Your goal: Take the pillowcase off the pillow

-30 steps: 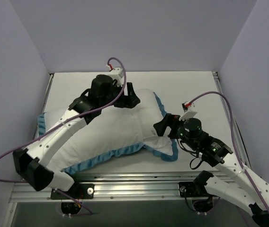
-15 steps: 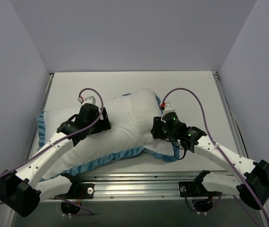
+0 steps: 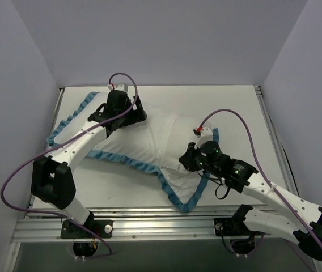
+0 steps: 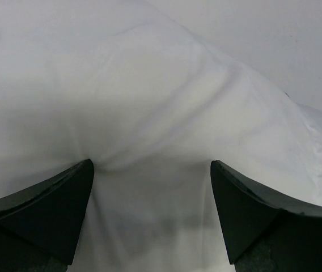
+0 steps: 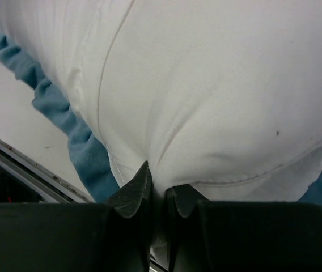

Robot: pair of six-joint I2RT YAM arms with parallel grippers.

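The pillowcase [image 3: 149, 141] lies white side up across the table, and its ruffled blue edging [image 3: 172, 190] runs from the back left to a point near the front. The pillow is hidden inside it and only swells the cover. At the cover's back left part my left gripper [image 3: 132, 113] is open. Its fingers stand wide apart, pressed onto smooth white cloth [image 4: 149, 102] with nothing pinched between them. My right gripper [image 3: 185, 160] sits at the cover's right end, shut on a fold of the white cloth [image 5: 166, 113]. Blue edging [image 5: 81, 141] lies just left of it.
A metal rail [image 3: 166, 218] runs along the table's near edge, and the arm bases are bolted there. Grey walls stand left, right and behind. Bare tabletop [image 3: 234, 107] shows at the back right. A purple cable [image 3: 229, 116] loops above the right arm.
The right gripper has shut on the white cloth. The left gripper has moved to the back left and stands wider open. The cover now stretches diagonally, with its blue corner pulled toward the front.
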